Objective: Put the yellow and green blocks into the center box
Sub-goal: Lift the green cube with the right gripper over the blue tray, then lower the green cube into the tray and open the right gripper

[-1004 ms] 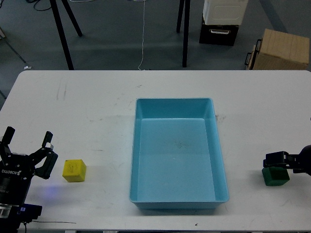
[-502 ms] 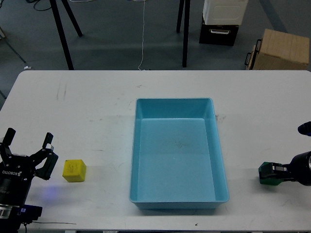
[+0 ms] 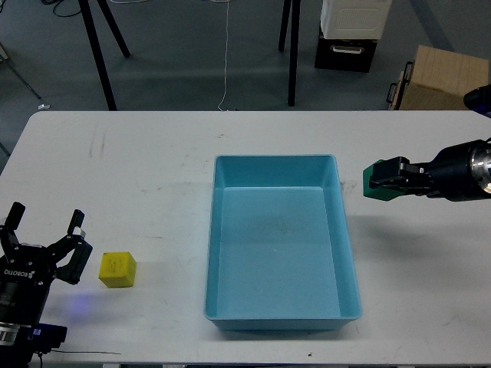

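Observation:
The blue center box [image 3: 281,312] sits open and empty in the middle of the white table. My right gripper [image 3: 383,178] is shut on the green block [image 3: 374,188] and holds it in the air just right of the box's far right corner. The yellow block [image 3: 117,270] lies on the table at the near left. My left gripper [image 3: 44,234] is open and empty, its fingers [image 3: 74,223] spread just left of the yellow block and not touching it.
The white table [image 3: 153,169] ends at its far edge near black stand legs [image 3: 98,57]. On the floor behind stand a wooden cabinet [image 3: 445,78] and a black-and-white case [image 3: 349,34].
My right gripper lifted the green block from the table at the near right and carried it up and left, to beside the box's far right corner. The left arm has not moved.

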Tool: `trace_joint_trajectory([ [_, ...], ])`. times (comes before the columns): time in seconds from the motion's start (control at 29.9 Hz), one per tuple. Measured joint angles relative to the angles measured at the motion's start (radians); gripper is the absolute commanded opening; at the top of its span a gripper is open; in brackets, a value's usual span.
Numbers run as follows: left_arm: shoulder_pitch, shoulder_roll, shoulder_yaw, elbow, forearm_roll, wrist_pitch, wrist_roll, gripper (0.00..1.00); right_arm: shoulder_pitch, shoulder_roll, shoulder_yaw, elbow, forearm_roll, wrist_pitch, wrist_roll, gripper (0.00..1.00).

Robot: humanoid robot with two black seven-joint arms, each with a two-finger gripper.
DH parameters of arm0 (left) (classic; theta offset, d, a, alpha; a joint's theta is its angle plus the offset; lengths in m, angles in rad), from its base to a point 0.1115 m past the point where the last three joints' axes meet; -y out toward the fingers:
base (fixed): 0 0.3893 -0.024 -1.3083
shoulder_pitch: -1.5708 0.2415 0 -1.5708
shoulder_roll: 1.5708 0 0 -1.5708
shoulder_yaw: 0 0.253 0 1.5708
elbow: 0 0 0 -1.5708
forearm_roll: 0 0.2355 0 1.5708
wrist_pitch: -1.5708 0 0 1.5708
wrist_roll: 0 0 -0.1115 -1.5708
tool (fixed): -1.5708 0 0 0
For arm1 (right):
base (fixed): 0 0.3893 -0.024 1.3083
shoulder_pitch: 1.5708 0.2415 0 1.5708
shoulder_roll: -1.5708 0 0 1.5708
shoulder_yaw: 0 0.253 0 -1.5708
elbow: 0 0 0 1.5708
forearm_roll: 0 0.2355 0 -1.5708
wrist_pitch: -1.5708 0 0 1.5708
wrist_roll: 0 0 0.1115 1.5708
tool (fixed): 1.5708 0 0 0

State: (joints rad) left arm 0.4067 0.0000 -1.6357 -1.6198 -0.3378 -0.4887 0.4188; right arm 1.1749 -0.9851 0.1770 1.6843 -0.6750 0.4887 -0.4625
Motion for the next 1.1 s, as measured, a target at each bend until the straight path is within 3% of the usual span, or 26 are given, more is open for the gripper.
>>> trace_joint_trajectory([
  [0.23,0.0,0.0,-0.001,0.0,0.0,0.0,0.0,1.0,0.27,0.267,-0.255,-0.036,0.047,0.0,-0.007,0.0],
  [0.54,0.0,0.0,-0.001,0.023,0.0,0.0,-0.002,1.0,0.267,0.632,-0.447,-0.258,0.028,0.0,-0.024,0.0],
  [0.7,0.0,0.0,-0.001,0.03,0.0,0.0,-0.002,1.0,0.257,0.703,-0.466,-0.306,0.024,0.0,-0.026,0.01],
  [0.84,-0.001,0.0,-0.001,0.031,0.0,0.0,-0.002,1.0,0.255,0.708,-0.472,-0.31,0.023,0.0,-0.026,0.06],
  [1.1,-0.004,0.0,-0.001,0.031,0.0,0.0,0.0,1.0,0.252,0.702,-0.469,-0.308,0.027,0.0,-0.026,0.06],
])
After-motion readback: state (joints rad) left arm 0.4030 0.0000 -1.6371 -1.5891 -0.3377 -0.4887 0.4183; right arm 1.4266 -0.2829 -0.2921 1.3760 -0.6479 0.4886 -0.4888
